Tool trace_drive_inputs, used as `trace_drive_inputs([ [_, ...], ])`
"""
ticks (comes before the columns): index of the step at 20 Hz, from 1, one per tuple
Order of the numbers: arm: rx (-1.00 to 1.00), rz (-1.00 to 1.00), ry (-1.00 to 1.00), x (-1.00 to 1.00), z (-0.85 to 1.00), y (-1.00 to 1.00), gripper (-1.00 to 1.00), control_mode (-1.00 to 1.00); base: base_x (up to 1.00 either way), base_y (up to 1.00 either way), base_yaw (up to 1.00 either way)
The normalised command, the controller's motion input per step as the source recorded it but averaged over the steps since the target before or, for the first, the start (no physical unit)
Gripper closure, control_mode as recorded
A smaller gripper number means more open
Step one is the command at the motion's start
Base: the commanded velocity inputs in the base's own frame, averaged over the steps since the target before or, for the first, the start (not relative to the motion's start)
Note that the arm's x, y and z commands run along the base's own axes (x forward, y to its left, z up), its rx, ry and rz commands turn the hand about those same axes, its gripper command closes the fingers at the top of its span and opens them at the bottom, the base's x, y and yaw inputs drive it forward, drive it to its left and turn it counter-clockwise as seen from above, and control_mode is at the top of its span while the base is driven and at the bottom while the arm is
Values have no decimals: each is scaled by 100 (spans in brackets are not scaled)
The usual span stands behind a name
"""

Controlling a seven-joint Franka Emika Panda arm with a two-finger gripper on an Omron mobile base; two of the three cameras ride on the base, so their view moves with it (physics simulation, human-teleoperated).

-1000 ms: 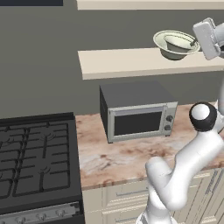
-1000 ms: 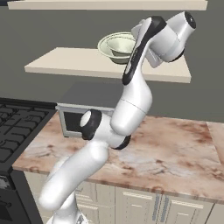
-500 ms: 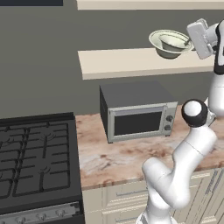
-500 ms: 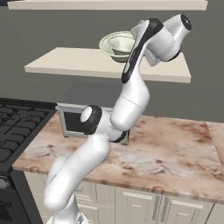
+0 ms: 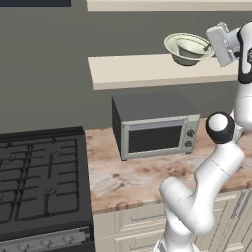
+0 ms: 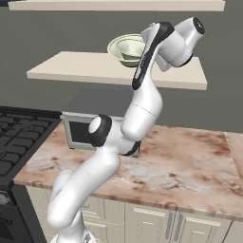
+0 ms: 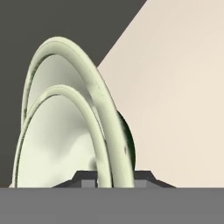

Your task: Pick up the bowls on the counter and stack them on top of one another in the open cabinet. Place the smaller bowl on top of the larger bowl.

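The smaller bowl (image 5: 191, 47) sits nested inside the larger bowl (image 5: 176, 49), and both lean slightly over the right part of the open cabinet's lower shelf (image 5: 138, 71). My gripper (image 5: 212, 47) reaches them from the right at their near rim. In the hand view the smaller bowl (image 7: 57, 144) lies in front of the larger bowl (image 7: 94, 83), and both rims run down between the fingertips of the gripper (image 7: 114, 180), which is shut on them. From the right base view the larger bowl (image 6: 118, 47) and the smaller bowl (image 6: 131, 48) show beside my forearm, which hides the hand.
A grey microwave (image 5: 155, 125) stands on the marbled counter (image 5: 133, 177) under the shelf. The black stove (image 5: 39, 182) lies to the left. A second shelf board (image 6: 118, 4) runs above. Bare shelf (image 6: 71, 69) stretches left of the bowls.
The gripper and the nested bowls have shifted a little to the left over the shelf, and the bowls are still tilted about as much as before.
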Motion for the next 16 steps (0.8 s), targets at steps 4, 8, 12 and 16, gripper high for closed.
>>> trace_drive_inputs([
  [4, 0, 2, 3, 19, 1, 10, -100, -100, 0, 0, 0],
  [8, 0, 3, 0, 8, 10, 0, -100, -100, 0, 0, 0],
  [12, 0, 4, 0, 1, 9, 0, -100, -100, 0, 0, 0],
  [16, 0, 3, 0, 2, 7, 0, -100, -100, 0, 0, 0],
])
